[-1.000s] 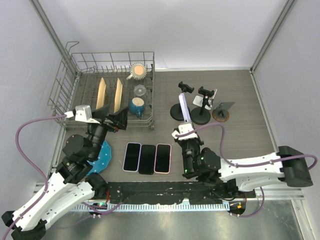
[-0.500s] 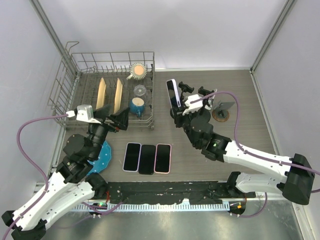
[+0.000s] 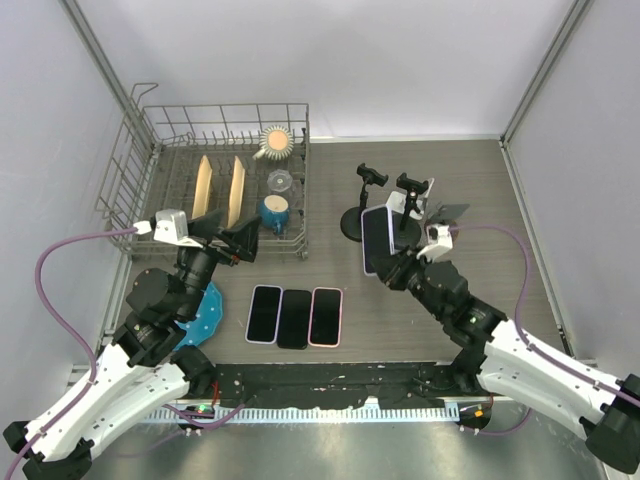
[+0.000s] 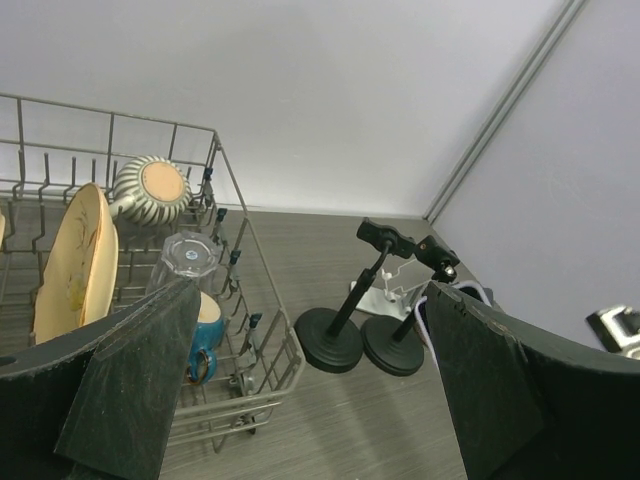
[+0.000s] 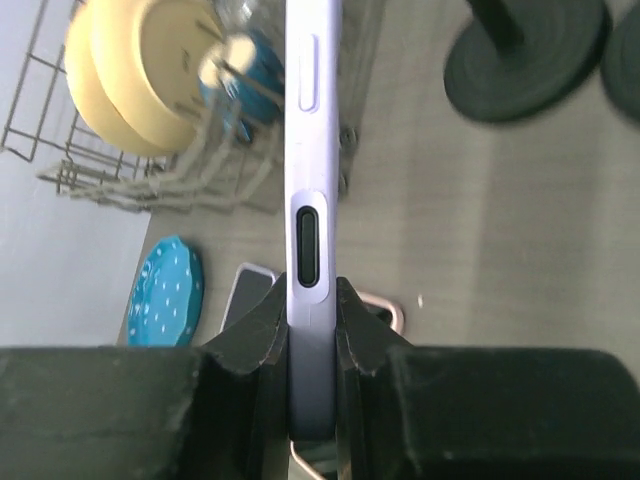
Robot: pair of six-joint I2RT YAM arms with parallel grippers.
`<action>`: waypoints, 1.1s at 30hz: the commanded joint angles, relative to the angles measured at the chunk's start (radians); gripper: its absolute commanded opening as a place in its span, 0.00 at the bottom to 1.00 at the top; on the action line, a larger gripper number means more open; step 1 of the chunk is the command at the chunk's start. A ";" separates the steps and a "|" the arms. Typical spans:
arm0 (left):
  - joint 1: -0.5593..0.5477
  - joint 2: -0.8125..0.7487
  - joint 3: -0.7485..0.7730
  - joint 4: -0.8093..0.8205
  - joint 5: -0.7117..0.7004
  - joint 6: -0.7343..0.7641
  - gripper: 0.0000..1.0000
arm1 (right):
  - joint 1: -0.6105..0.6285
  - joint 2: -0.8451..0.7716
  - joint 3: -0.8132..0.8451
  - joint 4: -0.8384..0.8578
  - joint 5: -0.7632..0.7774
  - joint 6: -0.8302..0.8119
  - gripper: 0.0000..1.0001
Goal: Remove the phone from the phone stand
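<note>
phone (image 5: 307, 200) is being pinched edge-on at its lower end by the right gripper (image 5: 310, 320), hanging in the air just in front of the stands (image 3: 357, 222). so narrow a hold is risking a pivot or slip onto the grey wood-grain table (image 3: 480, 200), which pale walls are enclosing. left gripper (image 3: 232, 236) is standing wide open, holding nothing.

Wide-spread left gripper (image 4: 310, 400), tight-pinched right gripper (image 5: 312, 312)

Lavender phone (image 3: 377, 240) (screen dark), off stand (image 3: 351, 222)
</note>
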 commanded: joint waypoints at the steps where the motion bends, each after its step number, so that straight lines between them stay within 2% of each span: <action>1: 0.007 0.002 0.003 0.047 0.019 0.008 1.00 | -0.001 -0.104 -0.152 0.014 -0.065 0.279 0.01; 5: 0.005 0.008 0.005 0.045 0.019 0.008 1.00 | -0.001 -0.158 -0.297 0.052 -0.120 0.459 0.01; 12: 0.005 0.017 0.009 0.038 0.028 0.004 1.00 | 0.037 -0.011 -0.417 0.198 -0.221 0.555 0.01; 16: 0.005 0.016 0.008 0.038 0.016 0.007 1.00 | 0.072 0.150 -0.407 0.273 -0.266 0.556 0.02; 23: 0.005 0.016 0.008 0.038 0.019 0.007 1.00 | 0.199 0.305 -0.374 0.297 -0.314 0.575 0.10; 31: 0.007 0.014 0.008 0.038 0.021 0.008 1.00 | 0.261 0.310 -0.339 0.230 -0.353 0.561 0.12; 32: 0.007 0.012 0.008 0.038 0.021 0.007 1.00 | 0.259 0.301 -0.338 0.221 -0.350 0.558 0.13; 33: 0.005 0.014 0.006 0.039 0.021 0.008 1.00 | 0.259 0.284 -0.338 0.203 -0.353 0.553 0.19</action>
